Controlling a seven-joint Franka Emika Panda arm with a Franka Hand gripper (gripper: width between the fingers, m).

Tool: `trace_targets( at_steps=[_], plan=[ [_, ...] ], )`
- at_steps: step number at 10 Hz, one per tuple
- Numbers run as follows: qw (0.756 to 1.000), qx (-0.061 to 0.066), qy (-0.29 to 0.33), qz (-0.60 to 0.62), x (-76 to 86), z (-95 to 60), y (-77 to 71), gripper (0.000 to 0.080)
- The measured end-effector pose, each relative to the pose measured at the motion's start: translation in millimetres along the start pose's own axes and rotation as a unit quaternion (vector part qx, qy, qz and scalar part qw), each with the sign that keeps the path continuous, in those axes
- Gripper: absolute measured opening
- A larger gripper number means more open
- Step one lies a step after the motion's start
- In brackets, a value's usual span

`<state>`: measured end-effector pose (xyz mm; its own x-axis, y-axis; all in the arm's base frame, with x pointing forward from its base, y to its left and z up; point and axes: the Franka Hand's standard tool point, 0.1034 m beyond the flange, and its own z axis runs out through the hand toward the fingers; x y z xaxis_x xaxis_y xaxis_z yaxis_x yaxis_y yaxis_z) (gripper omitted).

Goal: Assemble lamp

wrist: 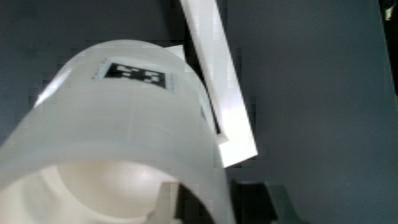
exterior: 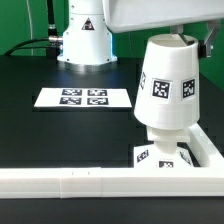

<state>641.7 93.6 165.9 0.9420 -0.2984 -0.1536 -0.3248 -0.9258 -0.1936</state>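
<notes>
The white tapered shade (exterior: 167, 85), with black-and-white tags on its side, stands upright over the flat square base (exterior: 158, 155) at the exterior view's right. A rounded white part (exterior: 166, 132), apparently the bulb, shows under the shade's lower rim, above the base. My gripper (exterior: 197, 42) comes down from above at the shade's top edge. In the wrist view the shade (wrist: 125, 110) fills the left half of the picture, and its wall sits between my two dark fingers. The gripper (wrist: 219, 200) is shut on that wall. A pale rounded form (wrist: 98, 190) shows inside the shade.
The marker board (exterior: 85, 97) lies flat behind and to the exterior view's left of the lamp. A long white rail (exterior: 90, 181) runs along the table's front and turns up the right side beside the base; it also shows in the wrist view (wrist: 214, 70). The arm's white pedestal (exterior: 84, 40) stands at the back.
</notes>
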Motion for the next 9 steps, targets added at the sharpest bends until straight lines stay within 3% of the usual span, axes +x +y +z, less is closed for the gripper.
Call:
trace_targets(
  at_steps=[1,2,3,5,6,8,9],
  plan=[
    [1.000,0.000,0.001,0.001,0.9,-1.2,1.6,0.0120],
    [1.000,0.001,0.002,0.002,1.6,-2.3,2.5,0.0272],
    [1.000,0.001,0.003,0.003,2.2,-4.0,3.3,0.0272],
    [1.000,0.003,0.005,0.004,3.0,-12.2,4.9,0.0629],
    [1.000,0.003,0.000,0.005,-0.1,-20.3,4.1,0.0680],
    [1.000,0.003,-0.018,0.016,-9.7,-42.3,-7.1,0.0696],
    [1.000,0.003,-0.018,0.018,-10.2,-45.7,-12.5,0.0696]
  ],
)
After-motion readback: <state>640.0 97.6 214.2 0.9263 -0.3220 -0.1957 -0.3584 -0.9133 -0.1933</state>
